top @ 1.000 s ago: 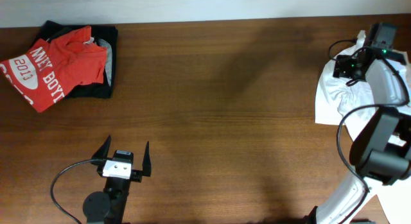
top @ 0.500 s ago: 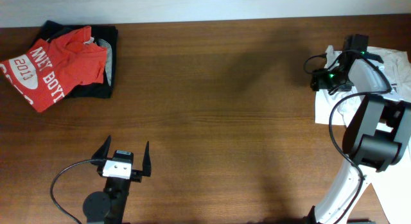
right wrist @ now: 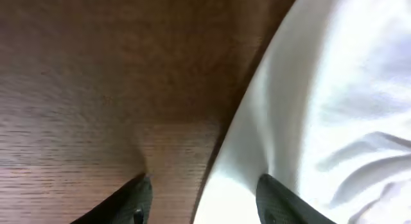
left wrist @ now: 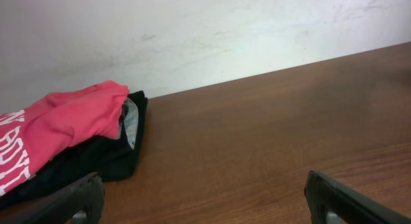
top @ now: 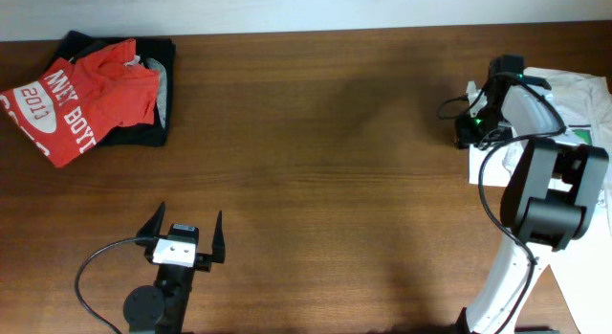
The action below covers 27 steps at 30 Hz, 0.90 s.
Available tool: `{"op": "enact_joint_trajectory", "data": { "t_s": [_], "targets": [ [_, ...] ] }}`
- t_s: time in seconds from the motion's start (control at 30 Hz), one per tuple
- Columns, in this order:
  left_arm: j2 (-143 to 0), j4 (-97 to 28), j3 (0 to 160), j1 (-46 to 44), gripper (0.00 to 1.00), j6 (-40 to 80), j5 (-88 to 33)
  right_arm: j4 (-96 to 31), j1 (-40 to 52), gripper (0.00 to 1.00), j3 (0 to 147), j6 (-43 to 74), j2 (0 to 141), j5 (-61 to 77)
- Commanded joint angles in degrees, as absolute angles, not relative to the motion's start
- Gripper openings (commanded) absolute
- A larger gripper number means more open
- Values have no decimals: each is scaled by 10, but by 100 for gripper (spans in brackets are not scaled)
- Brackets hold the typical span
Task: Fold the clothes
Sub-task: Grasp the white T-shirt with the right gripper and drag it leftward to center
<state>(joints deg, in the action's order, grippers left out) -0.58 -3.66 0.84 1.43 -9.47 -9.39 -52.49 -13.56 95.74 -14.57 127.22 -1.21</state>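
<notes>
The white T-shirt (top: 579, 97) lies rumpled at the right edge of the overhead frame, on the table (top: 316, 162). The right gripper (right wrist: 205, 199) sits at its left hem, fingers apart and the cloth edge lying between them. The left gripper (top: 185, 234), at lower left, is spread wide and holds nothing.

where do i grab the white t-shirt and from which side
Take the white T-shirt by its left edge, which lies on the bare table facing the middle. Come down from above with jaws straddling that edge: the cloth lies spread low, so probably only the edge gives something to pinch.
</notes>
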Motion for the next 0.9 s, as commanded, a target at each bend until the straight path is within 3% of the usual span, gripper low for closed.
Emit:
{"op": "enact_joint_trajectory", "data": {
  "t_s": [0.0, 0.03, 0.23, 0.37, 0.47, 0.67, 0.7, 0.73, 0.77, 0.87],
  "targets": [
    [-3, -37, 5, 17, 99, -102, -93, -525, -135, 10, 967, -140, 1285, -21],
    [-3, -37, 5, 17, 99, -102, -93, -529, -134, 4, 967, -138, 1285, -20],
    [-3, -37, 5, 17, 99, -102, -93, -538, -62, 4, 974, -137, 1270, 41],
    [-3, -37, 5, 17, 99, -102, -93, -535, 93, 4, 988, -147, 1270, 59],
    [-3, -37, 5, 17, 99, -102, -93, -522, 214, 4, 998, -140, 1270, 168],
    [-3, -37, 5, 17, 99, -102, -93, -506, 411, 4, 1084, -14, 1270, 204],
    [-3, -37, 5, 17, 99, -102, -94, -540, 416, 43, 1133, -14, 1270, 204],
    [-3, -37, 5, 17, 99, -102, -93, -572, 410, 94, 1173, -14, 1270, 203],
    [-3, -37, 5, 17, 99, -102, -93, -609, 397, 99, 1216, -12, 1270, 203],
    [-3, -37, 5, 17, 99, -102, -93, -768, 301, 99, 1367, 20, 1270, 167]
  ]
}}
